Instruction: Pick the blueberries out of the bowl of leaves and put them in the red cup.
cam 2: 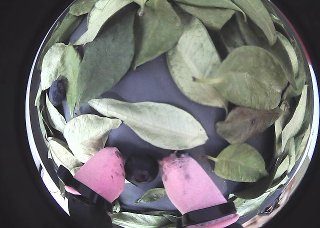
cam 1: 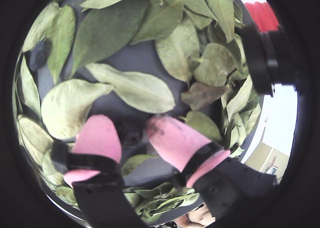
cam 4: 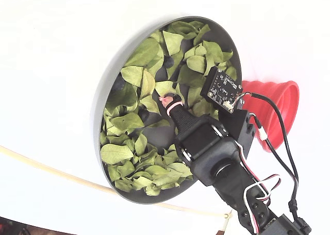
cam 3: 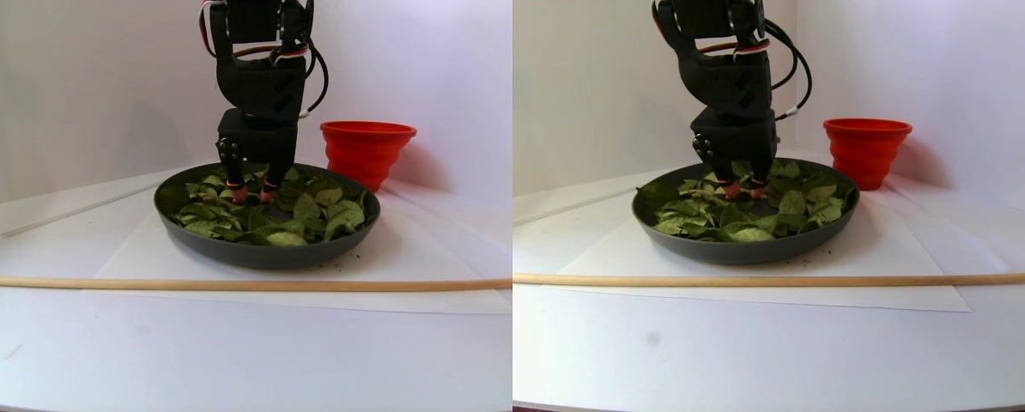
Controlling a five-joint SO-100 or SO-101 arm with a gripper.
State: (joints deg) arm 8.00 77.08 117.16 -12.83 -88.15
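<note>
My gripper (cam 2: 141,170) is down in the dark grey bowl (cam 4: 101,98) among the green leaves (cam 2: 150,123). Its pink fingertips (cam 2: 102,170) are closing around a dark blueberry (cam 2: 141,169) that sits on the bare bowl floor. The same blueberry (cam 1: 132,136) shows between the pads in both wrist views. Another blueberry (cam 2: 56,90) lies half under leaves by the left rim. The red cup (cam 4: 276,111) stands empty-looking just outside the bowl, beyond the arm. In the stereo pair view the gripper (cam 3: 251,193) stands upright in the bowl (cam 3: 268,253), with the red cup (cam 3: 366,150) behind on the right.
The bowl rests on a white sheet (cam 3: 135,249) on a white table. A long thin wooden rod (cam 3: 221,283) lies across the table in front of the bowl. A white wall stands close behind the cup.
</note>
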